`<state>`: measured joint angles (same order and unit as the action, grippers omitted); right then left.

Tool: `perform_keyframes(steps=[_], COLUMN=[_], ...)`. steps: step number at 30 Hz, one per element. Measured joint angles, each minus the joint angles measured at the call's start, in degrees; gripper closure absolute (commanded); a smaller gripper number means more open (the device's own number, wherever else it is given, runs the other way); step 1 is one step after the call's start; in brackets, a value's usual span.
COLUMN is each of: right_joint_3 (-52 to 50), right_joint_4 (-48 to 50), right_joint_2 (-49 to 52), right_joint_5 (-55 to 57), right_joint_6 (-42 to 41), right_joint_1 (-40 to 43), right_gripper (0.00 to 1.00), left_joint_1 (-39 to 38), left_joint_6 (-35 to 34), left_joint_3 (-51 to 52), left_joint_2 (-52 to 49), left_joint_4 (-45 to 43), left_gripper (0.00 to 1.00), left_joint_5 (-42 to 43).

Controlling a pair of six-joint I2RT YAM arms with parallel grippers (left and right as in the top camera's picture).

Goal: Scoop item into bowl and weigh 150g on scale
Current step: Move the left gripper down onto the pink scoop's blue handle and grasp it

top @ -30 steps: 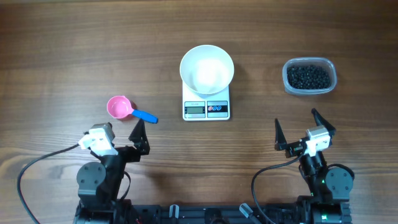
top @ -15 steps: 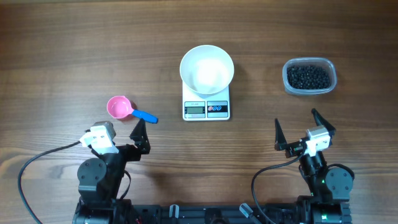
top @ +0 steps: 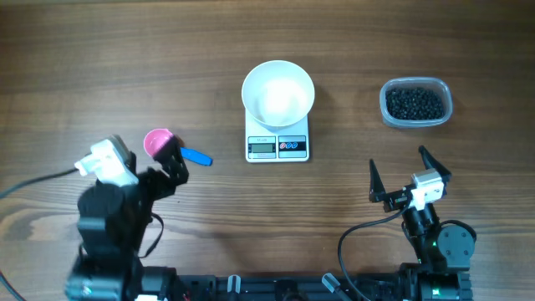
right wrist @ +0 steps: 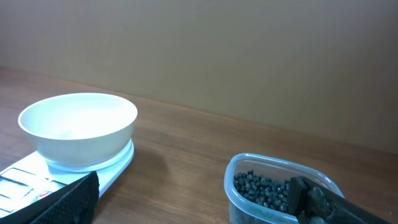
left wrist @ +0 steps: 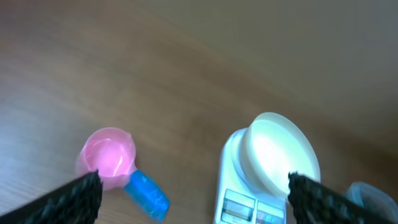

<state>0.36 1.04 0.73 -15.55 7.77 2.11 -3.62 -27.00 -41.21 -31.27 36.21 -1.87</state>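
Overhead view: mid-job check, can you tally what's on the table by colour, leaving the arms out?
White: 2, the bowl and the scale under it
Pink with a blue handle: 1, the scoop
Clear: 1, the tub
Black: 1, the heap of beads in the tub
Total: 5

Open tabletop (top: 351, 125) between pink scoop (top: 156, 141), scale (top: 277, 148) with bowl (top: 277, 92), tub (top: 384, 107).

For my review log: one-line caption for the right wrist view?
White bowl on the scale at left, clear tub of black beads at right, framed by the open right gripper.
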Motion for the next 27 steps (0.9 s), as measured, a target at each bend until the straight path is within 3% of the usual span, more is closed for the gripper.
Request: perform_keyframes(steps=[5,12,16,24,27], right_joint_3=[0.0,0.0,0.0,0.0,0.0], right_joint_4=[0.1,0.1,0.1,0.1,0.1], right_joint_2=[0.0,0.0,0.0,0.0,0.0], right_joint_5=[0.0,0.0,0.0,0.0,0.0], right_joint_6=[0.0,0.0,0.0,0.0,0.0], right_joint_1=[0.0,0.0,0.0,0.0,0.0], right_gripper=[0.0,0.0,0.0,0.0,0.0], left_joint_1=[0.0,0.0,0.0,0.2,3.7], left_joint_6=[-3.4,-4.0,-4.0,-13.4,-16.2], left_joint_3=[-14.3,-14.4,-14.4,-14.4,-14.4], left_joint_2=[-15.9,-23.2,-23.5,-23.5,-23.5], left_joint_4=[6.4,7.5,9.0,17.0,17.7], left_gripper=[0.0,0.0,0.0,0.0,0.0], left_joint_5=[-2.4,6.0,6.2,-10.0,-12.9])
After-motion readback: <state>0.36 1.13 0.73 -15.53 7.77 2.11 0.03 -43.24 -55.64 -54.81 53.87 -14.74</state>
